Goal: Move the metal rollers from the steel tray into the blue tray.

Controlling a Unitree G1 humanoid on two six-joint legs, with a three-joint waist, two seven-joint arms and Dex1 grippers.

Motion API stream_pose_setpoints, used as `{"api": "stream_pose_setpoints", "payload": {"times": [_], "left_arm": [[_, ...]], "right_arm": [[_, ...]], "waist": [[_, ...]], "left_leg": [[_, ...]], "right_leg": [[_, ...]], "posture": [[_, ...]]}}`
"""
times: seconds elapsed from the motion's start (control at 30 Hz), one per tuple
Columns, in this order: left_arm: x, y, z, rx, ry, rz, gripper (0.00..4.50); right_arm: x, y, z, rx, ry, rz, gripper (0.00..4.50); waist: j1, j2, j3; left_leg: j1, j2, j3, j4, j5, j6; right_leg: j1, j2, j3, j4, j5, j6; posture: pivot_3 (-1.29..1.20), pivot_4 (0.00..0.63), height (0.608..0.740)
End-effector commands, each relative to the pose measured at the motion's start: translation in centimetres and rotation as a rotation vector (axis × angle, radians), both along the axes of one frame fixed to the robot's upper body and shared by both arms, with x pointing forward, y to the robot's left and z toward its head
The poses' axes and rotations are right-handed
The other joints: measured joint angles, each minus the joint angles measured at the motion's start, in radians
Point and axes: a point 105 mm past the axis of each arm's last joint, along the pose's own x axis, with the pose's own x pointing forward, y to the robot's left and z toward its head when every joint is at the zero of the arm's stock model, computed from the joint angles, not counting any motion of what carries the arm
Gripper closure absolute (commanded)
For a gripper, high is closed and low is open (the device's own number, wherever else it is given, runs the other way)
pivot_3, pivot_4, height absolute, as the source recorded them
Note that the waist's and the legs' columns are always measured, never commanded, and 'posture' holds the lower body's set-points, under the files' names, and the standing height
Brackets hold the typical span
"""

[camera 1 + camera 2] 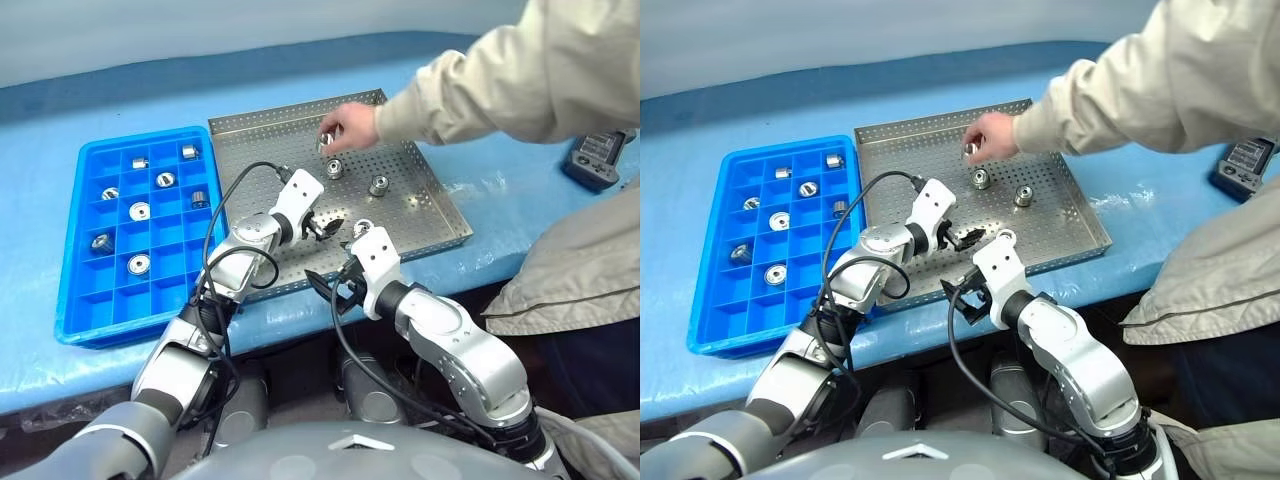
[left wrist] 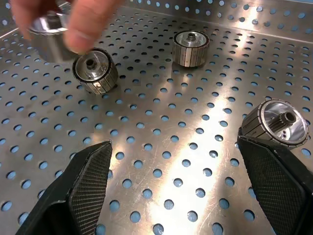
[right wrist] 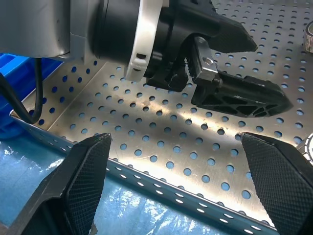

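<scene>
Head stereo pair looks forward-down over the worktop [image 1: 500, 190]; wrist cams sit close above the steel tray [image 2: 161, 161], which all four views share.

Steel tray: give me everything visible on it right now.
The large square grey perforated steel tray lies flat on the blue table cover, right beside the blue plastic compartment tray. It is shiny sheet metal with low raised rims. Three shiny metal rollers stand on it; a person's hand holds another above. The open left gripper hovers over it, the open right gripper at its near rim.
</scene>
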Motion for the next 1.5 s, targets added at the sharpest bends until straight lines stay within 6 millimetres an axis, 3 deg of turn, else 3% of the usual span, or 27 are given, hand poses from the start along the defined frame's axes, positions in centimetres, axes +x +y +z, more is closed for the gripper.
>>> {"api": "stream_pose_setpoints", "payload": {"times": [0.03,0.4,0.83,1.0,1.27,1.5], "left_arm": [[0.0,-0.4,1.2,-0.019,-0.051,-0.010,0.04],[-0.2,-0.5,1.1,-0.010,-0.054,-0.016,0.04],[1.2,-1.3,2.9,-0.045,-0.124,-0.003,0.04],[-0.2,-3.9,2.9,-0.098,-0.057,-0.165,0.04],[-0.2,-5.6,2.0,-0.070,-0.060,-0.231,0.04],[-1.4,-7.1,0.4,0.028,-0.054,-0.381,0.04]], "right_arm": [[0.0,0.3,0.9,0.016,-0.034,0.019,0.00],[0.0,0.5,0.9,0.014,-0.037,0.030,0.00],[-0.2,0.6,0.9,0.020,-0.034,0.021,0.00],[-0.2,0.6,0.9,0.020,-0.036,0.014,0.00],[-0.3,0.7,0.9,0.023,-0.032,0.006,0.00],[-0.6,0.9,0.8,0.017,-0.026,0.024,0.00]], "waist": [[0.000,0.000,0.000],[0.006,0.000,0.000],[0.005,0.000,0.000],[-0.002,0.000,0.000],[-0.014,0.000,0.000],[-0.029,0.000,0.000]], "left_leg": [[0.000,0.000,0.000,0.000,0.000,0.000],[0.000,0.000,0.000,0.000,0.000,0.000],[0.000,0.000,0.000,0.000,0.000,0.000],[0.000,0.000,0.000,0.000,0.000,0.000],[0.000,0.000,0.000,0.001,0.000,0.000],[0.000,0.000,0.000,0.000,0.000,0.000]], "right_leg": [[0.000,0.000,0.000,0.000,0.000,0.000],[0.000,0.000,0.000,0.000,0.000,0.000],[0.000,0.000,0.000,0.000,0.000,0.000],[0.000,0.000,0.000,0.000,0.000,0.000],[0.000,0.000,0.000,0.000,0.000,0.000],[0.000,0.000,0.001,0.000,0.000,0.001]], "posture": [[-0.17,0.150,0.740],[-0.17,0.150,0.740],[-0.19,0.150,0.740],[-0.21,0.150,0.740],[-0.24,0.150,0.740],[-0.25,0.150,0.740]]}}
